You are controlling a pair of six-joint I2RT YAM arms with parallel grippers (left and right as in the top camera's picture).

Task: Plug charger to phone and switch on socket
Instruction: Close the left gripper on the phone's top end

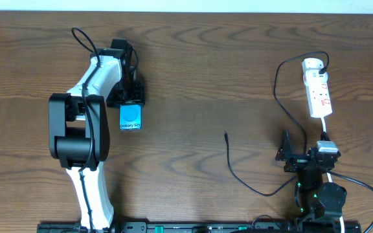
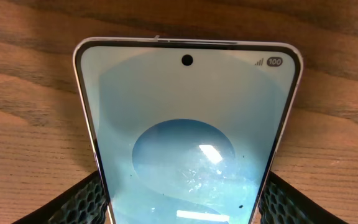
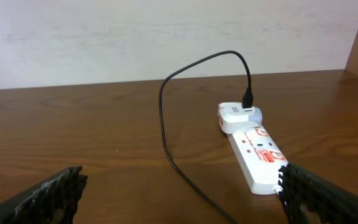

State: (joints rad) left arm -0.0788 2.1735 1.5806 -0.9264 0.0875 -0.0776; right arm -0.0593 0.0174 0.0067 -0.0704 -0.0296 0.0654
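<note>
The phone, turquoise screen up, lies at the left of the table. My left gripper is shut on its far end. In the left wrist view the phone fills the space between both fingers of that gripper. The charger's black cable runs from the socket's far end and loops down, and its plug tip lies free mid-table. The white socket lies at the right. My right gripper is open and empty just in front of it. The right wrist view shows the socket, the cable and the open fingers.
A white adapter sits in the socket's far end with the black cable plugged into it. The socket's white cord runs toward the right arm's base. A pale wall stands behind the table's far edge.
</note>
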